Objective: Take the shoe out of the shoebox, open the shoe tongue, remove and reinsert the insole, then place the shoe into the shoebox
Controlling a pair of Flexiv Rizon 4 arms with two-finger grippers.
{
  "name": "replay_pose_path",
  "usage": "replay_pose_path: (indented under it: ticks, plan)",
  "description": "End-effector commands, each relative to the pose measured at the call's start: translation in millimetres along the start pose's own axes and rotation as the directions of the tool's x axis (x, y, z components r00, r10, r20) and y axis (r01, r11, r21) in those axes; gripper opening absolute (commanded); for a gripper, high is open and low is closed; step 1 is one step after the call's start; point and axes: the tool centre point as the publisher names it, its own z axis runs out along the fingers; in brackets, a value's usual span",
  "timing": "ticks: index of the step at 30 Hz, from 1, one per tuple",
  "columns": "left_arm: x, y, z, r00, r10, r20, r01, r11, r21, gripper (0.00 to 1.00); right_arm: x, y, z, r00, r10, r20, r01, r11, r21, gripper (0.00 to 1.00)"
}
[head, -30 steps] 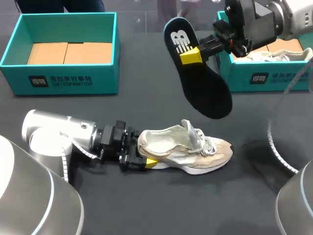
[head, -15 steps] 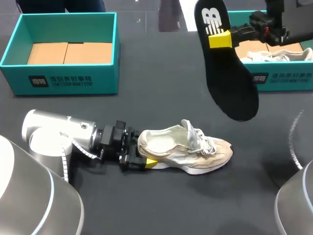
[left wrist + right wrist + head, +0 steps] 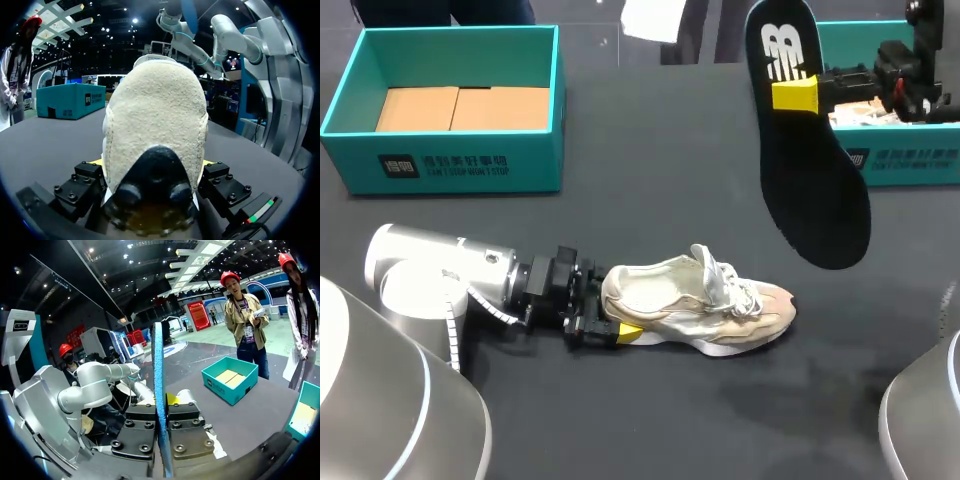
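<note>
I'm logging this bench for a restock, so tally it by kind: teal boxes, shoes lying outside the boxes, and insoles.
Teal shoeboxes: 2
Shoes outside the boxes: 1
Insoles: 1
Total: 4

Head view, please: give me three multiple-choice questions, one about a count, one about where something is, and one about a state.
1. How many teal shoeboxes stand on the table? A three; B one; C two.
2. Where is the insole relative to the shoe? A inside it; B out of it, held up in the air; C under it.
3. The right gripper is: A shut on the insole; B open; C shut on the shoe.
Answers: 1 C, one shoebox at each far side of the table. 2 B, the insole hangs clear of the shoe. 3 A, its fingers press the insole from both sides in the right wrist view.
</note>
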Motion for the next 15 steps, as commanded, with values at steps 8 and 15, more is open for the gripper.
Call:
replay_pose_path:
  ticks: [8,15]
  plan:
    - [0.4,0,0,1.000,0.000,0.000,0.000,1.000,-0.001,0.00,24.4,-9.8,-12,0.984,0.007,0.177,0.002,0.999,-0.052,0.00]
    - [0.4,0,0,1.000,0.000,0.000,0.000,1.000,-0.001,0.00,32.1,-17.8,-17,0.993,0.021,0.118,-0.013,0.997,-0.073,0.00]
